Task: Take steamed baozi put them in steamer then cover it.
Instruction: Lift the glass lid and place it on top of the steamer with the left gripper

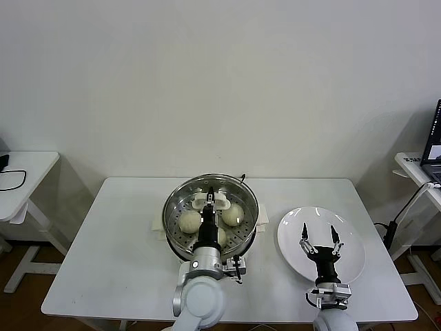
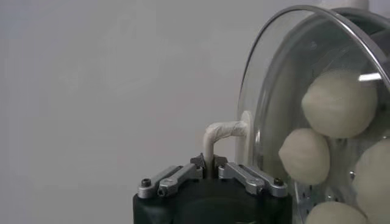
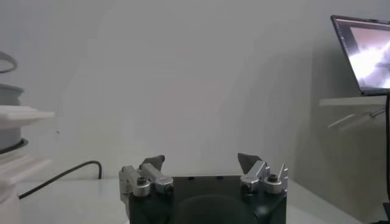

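Left gripper [image 1: 210, 200] is pinching the handle [image 2: 222, 135] of the fragile, slippery glass cover [image 1: 210, 204] over the steamer [image 1: 172, 227]; right gripper [image 1: 320, 243] is idling spread.

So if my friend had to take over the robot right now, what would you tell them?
Left gripper: shut on the cover's handle, over the steamer.
Right gripper: open, holding nothing, hovering above the white plate.
Baozi: all inside the steamer; four show through the glass in the left wrist view. The plate has none.
Cover: over the steamer, grasped by the left gripper; I cannot tell if it is fully seated.
Done: buns loaded.
Left: settle the cover, let go, pull the left arm back.
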Robot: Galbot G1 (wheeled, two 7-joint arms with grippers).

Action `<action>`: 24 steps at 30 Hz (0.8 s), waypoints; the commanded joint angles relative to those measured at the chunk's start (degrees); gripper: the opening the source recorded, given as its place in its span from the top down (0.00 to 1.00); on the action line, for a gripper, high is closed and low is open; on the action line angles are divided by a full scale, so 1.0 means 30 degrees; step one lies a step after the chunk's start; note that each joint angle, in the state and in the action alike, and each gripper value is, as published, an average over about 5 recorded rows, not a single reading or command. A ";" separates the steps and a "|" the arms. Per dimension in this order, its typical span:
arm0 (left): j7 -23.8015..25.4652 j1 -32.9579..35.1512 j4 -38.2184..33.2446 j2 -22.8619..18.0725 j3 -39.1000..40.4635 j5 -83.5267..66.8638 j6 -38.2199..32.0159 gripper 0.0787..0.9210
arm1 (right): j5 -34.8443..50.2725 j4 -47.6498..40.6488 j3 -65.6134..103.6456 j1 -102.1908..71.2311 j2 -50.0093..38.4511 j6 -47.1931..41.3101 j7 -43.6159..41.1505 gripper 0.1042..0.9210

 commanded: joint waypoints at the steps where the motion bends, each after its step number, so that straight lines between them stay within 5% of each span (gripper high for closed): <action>1: -0.0039 -0.0074 0.0704 -0.0159 0.0068 0.0444 -0.0024 0.87 | -0.0017 -0.0051 -0.0008 0.0043 -0.0021 0.0016 0.0004 0.12; 24: 0.0558 -0.0001 0.0851 -0.0531 -0.0417 0.0847 -0.0259 0.87 | -0.0072 -0.0115 -0.0043 0.0095 -0.0018 0.0074 0.0045 0.12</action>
